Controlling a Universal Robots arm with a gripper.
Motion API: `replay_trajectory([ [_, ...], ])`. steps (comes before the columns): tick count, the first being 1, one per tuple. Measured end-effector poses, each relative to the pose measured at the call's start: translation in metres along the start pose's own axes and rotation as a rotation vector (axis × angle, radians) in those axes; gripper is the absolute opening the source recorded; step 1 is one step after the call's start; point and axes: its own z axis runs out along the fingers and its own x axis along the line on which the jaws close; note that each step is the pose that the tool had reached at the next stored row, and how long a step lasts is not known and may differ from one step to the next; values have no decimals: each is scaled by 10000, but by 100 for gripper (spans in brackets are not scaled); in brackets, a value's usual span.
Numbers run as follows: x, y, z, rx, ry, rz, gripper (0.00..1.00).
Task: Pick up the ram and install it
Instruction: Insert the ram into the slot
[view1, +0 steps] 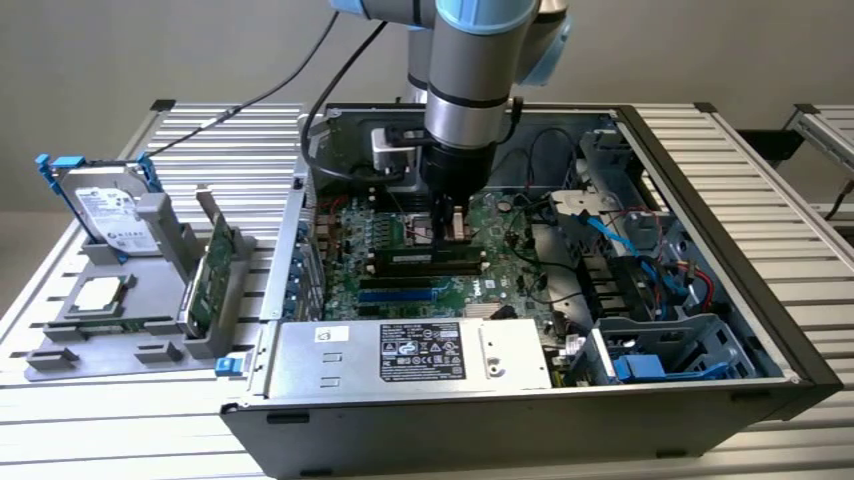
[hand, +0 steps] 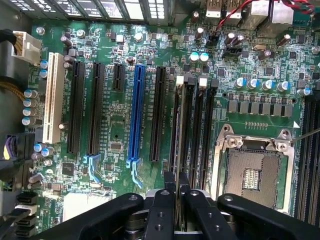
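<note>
Fingers (hand: 169, 186) pinch the ram (hand: 180, 135) edge-on at a black motherboard (hand: 150, 55) slot; we judge it picked up, not yet fully seated.

The arm (view1: 474, 60) is cut off by the exterior view's upper edge, and its lower end hides part of the motherboard (view1: 387, 235) behind it. In the wrist view the ram (hand: 180, 130) stands edge-on between the tips of the end effector (hand: 177, 176), so its chips and faces cannot be made out, and its near end is covered by the fingers (hand: 169, 187). The end effector's black body runs out of that picture and covers part of the processor socket (hand: 252, 170). The print on the power supply label (view1: 420, 352) and on the hard drive (view1: 110, 212) is too small to read. The desk (view1: 80, 440) runs past the exterior view's edges.
</note>
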Motion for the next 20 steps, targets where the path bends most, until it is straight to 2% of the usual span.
replay_trajectory([
  [20,8,1,50,-8,-3,8,14],
])
